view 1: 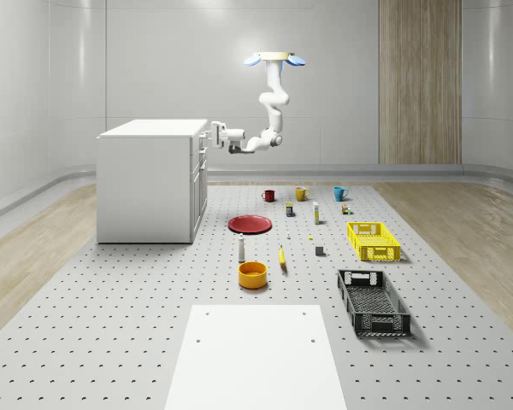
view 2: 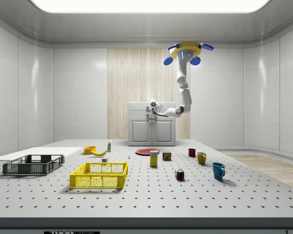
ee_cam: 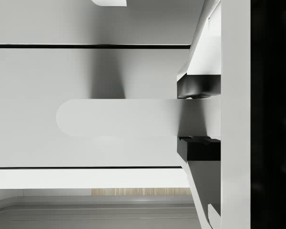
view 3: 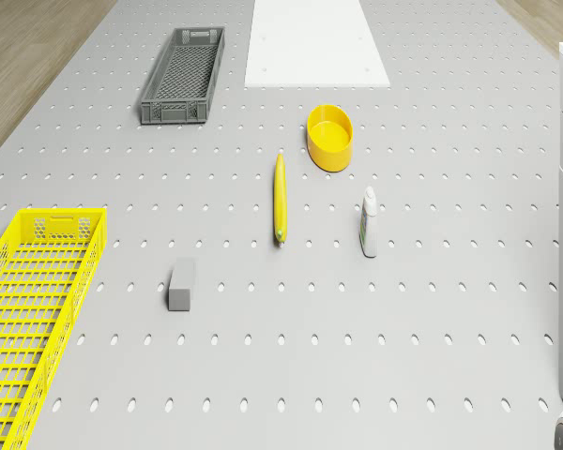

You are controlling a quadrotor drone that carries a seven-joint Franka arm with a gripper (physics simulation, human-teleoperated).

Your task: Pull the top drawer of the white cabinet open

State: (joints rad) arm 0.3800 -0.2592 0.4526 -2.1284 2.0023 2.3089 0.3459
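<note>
The drone hovers high above the table, off the front of the white cabinet, its arm bent down and reaching toward it. The hand is right at the top drawer, level with the handle. In the wrist view the handle runs between the two black pads, which sit just above and below it, pinching it or nearly so.

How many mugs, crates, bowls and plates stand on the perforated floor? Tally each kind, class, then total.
Mugs: 3 (red mug, yellow mug, blue mug)
Crates: 2 (yellow crate, black crate)
Bowls: 1 (orange bowl)
Plates: 1 (red plate)
Total: 7
</note>
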